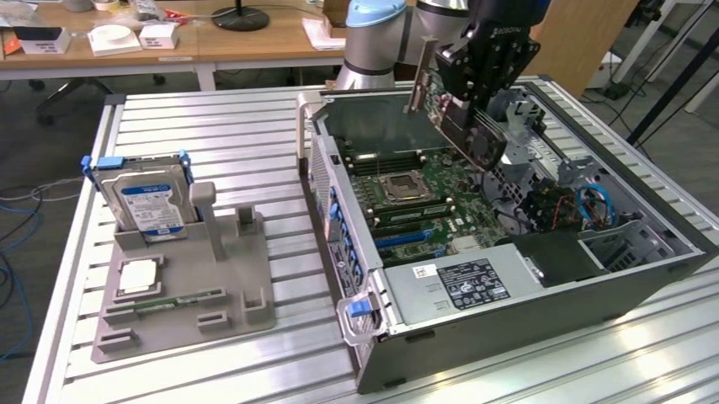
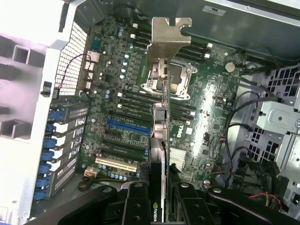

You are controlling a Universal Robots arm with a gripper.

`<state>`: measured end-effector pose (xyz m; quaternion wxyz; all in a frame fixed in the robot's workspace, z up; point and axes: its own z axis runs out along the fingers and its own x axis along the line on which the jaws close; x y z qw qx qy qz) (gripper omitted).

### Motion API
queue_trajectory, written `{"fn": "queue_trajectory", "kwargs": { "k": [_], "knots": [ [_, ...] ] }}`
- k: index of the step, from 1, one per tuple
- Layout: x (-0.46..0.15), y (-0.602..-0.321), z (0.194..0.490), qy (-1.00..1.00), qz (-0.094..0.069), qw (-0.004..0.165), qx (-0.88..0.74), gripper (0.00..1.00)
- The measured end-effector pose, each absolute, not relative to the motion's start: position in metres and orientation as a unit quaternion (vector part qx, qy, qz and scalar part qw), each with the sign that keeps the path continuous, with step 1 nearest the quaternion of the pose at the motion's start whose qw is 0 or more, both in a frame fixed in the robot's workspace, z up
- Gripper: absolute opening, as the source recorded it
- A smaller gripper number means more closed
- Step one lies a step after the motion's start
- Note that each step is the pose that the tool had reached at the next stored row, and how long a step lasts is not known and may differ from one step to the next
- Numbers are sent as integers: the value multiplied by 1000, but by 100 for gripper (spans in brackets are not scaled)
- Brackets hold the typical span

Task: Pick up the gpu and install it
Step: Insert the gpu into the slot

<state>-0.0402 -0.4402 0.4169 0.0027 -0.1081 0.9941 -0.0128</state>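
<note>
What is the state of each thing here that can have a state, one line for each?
Green gpu card with silver bracket: held in the air over the green motherboard, not seated.
Black gripper: shut on the gpu.
Grey metal computer case: open, lying on its side.
Blue-labelled silver hard drive: standing upright in the grey plastic holder.

Bright, even room light is falling across the ribbed silver aluminium table (image 1: 202,126), leaving soft shadows. The pale grey case wall (image 2: 18,93) is washing out white, and the silver metal bracket (image 2: 168,37) of the thin green gpu (image 2: 159,154) is gleaming.
</note>
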Motion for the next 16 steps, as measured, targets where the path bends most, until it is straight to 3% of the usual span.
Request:
{"fn": "queue_trajectory", "kwargs": {
  "k": [16],
  "knots": [
    [-40, -440, 417, 990, -13, 3, -139, 26]
  ]
}}
